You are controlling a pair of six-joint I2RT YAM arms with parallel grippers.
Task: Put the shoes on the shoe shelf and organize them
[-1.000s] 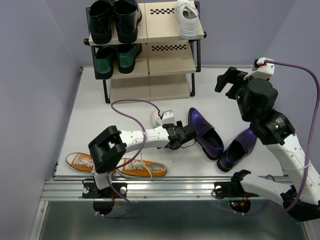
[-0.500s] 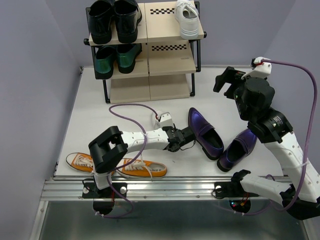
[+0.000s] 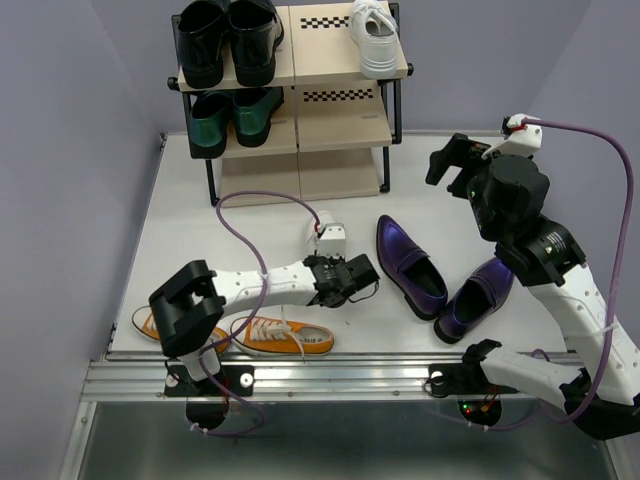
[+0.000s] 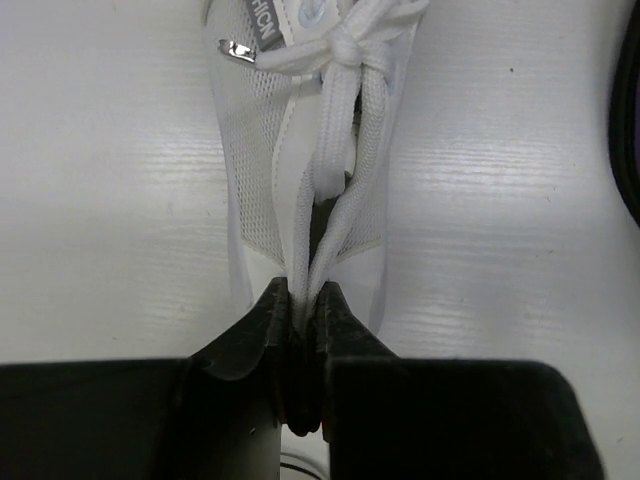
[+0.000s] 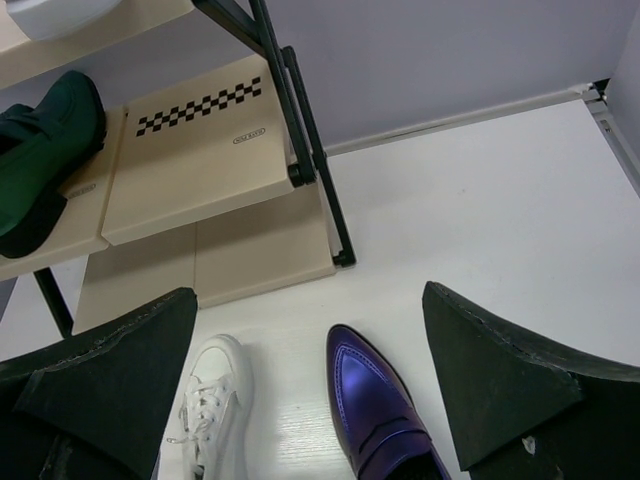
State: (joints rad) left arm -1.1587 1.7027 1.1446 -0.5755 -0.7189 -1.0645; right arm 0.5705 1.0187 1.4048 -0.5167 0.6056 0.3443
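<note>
- Arm on the left is stretching low and nearly level across the table (image 3: 180, 200), forearm pointing right.
- The left gripper (image 4: 303, 305) is pinching narrow on the laces (image 4: 345, 48) of a white sneaker (image 4: 262, 150) that is lying on the table beside the purple loafers (image 3: 410, 265).
- The right arm is rearing high, elbow bent, its right gripper (image 3: 450, 165) gaping wide, holding nothing, facing the shoe shelf (image 5: 200, 170).
- A second white sneaker (image 3: 375, 40) is sitting on the shelf's top board; the orange sneakers (image 3: 285, 338) are lying by the table's near edge.
- The tongue tab (image 4: 262, 18) is showing "HICN", cut off by the frame; a stamp (image 5: 250, 133) on a shelf board is too small to make out.
</note>
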